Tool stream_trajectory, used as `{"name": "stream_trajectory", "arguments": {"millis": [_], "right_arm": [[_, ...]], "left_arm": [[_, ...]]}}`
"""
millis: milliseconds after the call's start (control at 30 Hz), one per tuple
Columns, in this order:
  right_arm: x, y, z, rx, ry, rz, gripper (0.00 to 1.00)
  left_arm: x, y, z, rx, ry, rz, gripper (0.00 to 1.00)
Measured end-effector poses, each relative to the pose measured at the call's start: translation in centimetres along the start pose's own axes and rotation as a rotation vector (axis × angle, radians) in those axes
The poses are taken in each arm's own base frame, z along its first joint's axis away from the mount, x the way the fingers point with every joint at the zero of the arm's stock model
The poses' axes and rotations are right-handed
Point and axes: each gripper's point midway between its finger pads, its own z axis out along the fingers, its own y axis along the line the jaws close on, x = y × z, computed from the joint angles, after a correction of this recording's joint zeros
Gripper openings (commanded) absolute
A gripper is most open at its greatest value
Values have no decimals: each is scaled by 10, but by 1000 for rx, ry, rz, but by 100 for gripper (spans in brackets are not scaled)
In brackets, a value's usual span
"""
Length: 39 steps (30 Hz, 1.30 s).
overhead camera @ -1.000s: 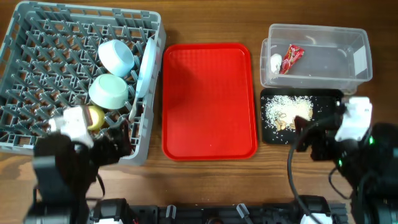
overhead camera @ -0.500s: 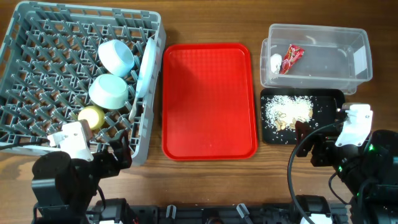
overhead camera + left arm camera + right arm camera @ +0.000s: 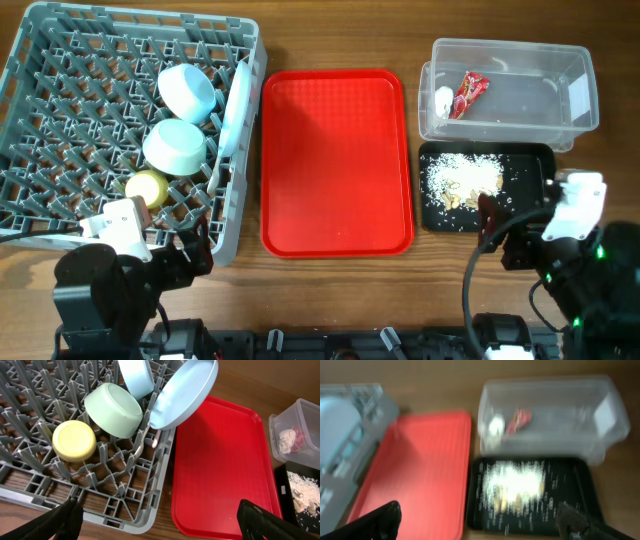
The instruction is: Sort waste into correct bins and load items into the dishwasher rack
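Note:
The grey dishwasher rack at the left holds the light blue bowl, light green bowl, yellow cup and the pale plate on edge; they also show in the left wrist view, with the cup and the plate. The clear tub holds the red wrapper and white scrap. The black tray holds rice crumbs. My left gripper is open and empty by the rack's front corner. My right gripper is open and empty in front of the black tray.
A flat red tray lies bare between the rack and the bins. A white utensil handle stands among the rack's pegs by the plate. Both arms sit at the table's front edge.
The left arm has drawn back slightly toward the front edge of the table. The left arm stayed by the rack's front corner. The right wrist view is blurred by motion.

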Motion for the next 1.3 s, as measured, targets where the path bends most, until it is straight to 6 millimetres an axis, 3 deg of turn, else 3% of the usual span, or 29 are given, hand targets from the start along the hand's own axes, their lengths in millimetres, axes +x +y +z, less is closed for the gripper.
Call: {"name": "stream_trajectory", "arguments": {"millis": [200,600,967,1233,1300], "right_arm": [[-22,15,-12,-75,-347,-80,100],[4,20,29,-167,-680,-76,100],[36,14,68,-167,-664,-70,100],[86,9,106,-161,-494,-57,100],[87,10,107,-165,-489,-66,100]], "left_arm": [[0,0,0,0,0,0,100],[1,0,1,-1,5,-1,100],[1,0,1,-1,5,-1,100],[2,1,1,-1,5,-1,100],[2,1,1,-1,5,-1,100]]}}
